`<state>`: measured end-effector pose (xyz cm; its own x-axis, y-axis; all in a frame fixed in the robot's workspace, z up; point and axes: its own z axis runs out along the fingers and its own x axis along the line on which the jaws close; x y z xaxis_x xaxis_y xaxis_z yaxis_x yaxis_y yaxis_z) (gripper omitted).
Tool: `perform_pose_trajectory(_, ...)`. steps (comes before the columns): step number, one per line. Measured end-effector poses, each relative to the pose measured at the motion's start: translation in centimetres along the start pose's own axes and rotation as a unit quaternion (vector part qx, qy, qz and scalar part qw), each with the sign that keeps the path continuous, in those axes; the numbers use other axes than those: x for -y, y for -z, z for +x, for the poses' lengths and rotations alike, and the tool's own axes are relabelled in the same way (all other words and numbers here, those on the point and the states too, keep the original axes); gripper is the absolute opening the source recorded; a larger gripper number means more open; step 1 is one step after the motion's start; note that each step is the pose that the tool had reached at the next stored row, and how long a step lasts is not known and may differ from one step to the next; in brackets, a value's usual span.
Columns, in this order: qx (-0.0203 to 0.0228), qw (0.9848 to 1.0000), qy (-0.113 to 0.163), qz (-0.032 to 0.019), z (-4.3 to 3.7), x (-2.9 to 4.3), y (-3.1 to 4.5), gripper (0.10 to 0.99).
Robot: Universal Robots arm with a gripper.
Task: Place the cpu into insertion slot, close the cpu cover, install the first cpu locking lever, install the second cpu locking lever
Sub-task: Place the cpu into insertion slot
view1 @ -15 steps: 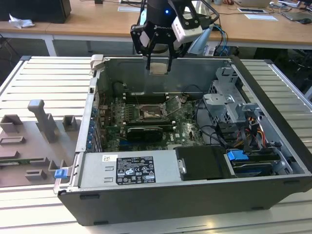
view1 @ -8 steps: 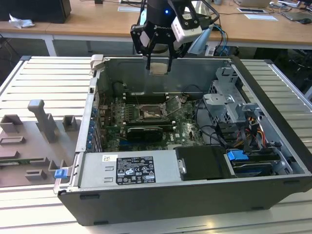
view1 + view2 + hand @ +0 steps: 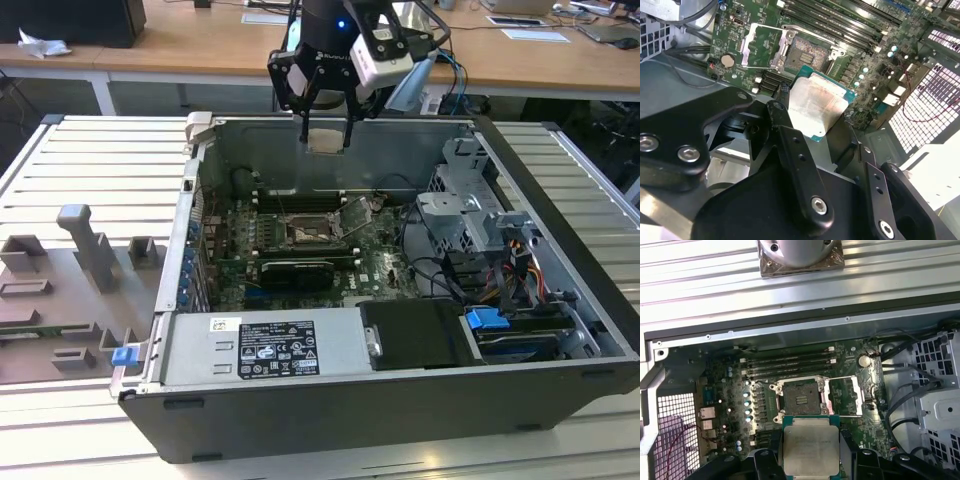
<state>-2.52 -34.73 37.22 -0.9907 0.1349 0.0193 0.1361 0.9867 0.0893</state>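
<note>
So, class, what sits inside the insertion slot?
The insertion slot shows a bare dark pin field, no chip. The cpu, held by the gripper, hides the board beside it.

cpu [image 3: 809, 452]: silvery-grey top, green rim; insertion slot [image 3: 799, 399]: black

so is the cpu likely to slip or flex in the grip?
Probably stiff: the cpu is a flat, metal-topped square, held by opposite edges in the hand without visible bend. Likely light, being thin. The edge grip could let it tilt or slip if nudged.
</note>
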Motion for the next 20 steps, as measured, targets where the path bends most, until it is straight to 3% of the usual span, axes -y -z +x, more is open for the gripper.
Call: perform_pose_trajectory(20,0.0024,0.9996,-0.027,-0.0006,0.0,0.0,-0.02,0.537)
